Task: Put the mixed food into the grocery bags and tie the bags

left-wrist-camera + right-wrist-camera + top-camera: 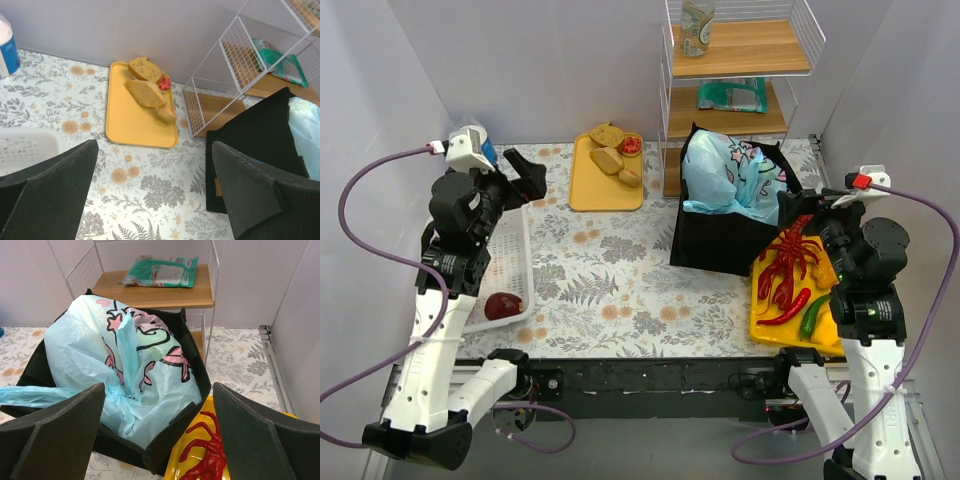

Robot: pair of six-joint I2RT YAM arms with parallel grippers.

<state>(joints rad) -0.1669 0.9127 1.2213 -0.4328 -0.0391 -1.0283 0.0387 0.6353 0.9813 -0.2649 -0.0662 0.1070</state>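
L gripper (154, 146) released, R gripper (158, 387) released over blue bag (90, 340) inside black bag (200, 372)

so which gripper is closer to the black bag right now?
Right. The right gripper sits at the right side of the black bag, facing into it; the left gripper is well off to its left, by the white basket.

Lab mock-up: bare white panels (540, 60) enclose the table (610, 280).
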